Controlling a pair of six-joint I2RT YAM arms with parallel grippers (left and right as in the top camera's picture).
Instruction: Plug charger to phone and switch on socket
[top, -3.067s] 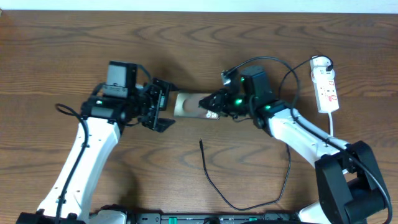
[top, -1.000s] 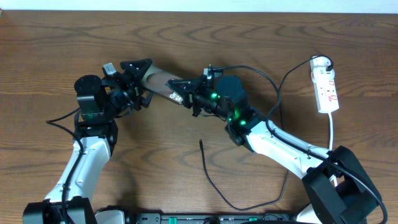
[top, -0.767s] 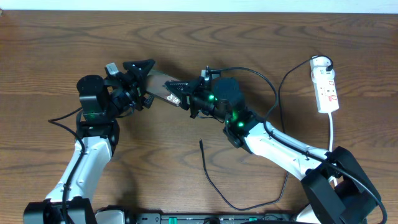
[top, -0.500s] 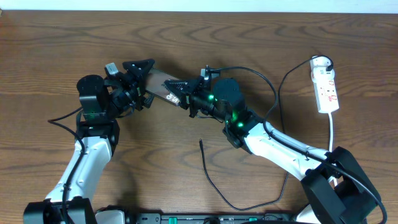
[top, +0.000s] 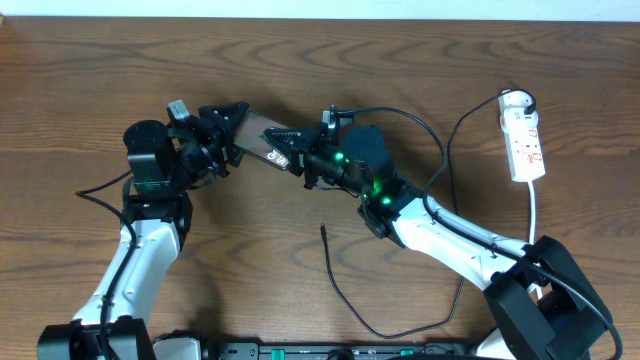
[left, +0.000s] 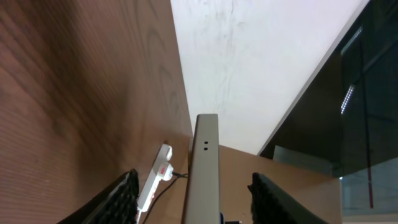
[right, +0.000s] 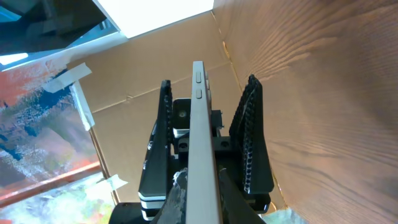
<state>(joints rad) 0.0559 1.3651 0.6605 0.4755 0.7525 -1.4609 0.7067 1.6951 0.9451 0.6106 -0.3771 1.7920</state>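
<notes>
So the phone hangs tilted at 10 o'clock from table centre, right gripper clamped on its 4 o'clock end, left gripper gaping wide around the other; stiff, glossy, probably slippery, so I'd pinch the flat faces.

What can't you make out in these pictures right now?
- Overhead: socket switch state, too small.
- Overhead: phone port, covered by the left gripper and right gripper.
- Right wrist: whether the fingers touch the phone, blurred near the bottom edge.
- Overhead: charger partly passes under the right arm.
</notes>
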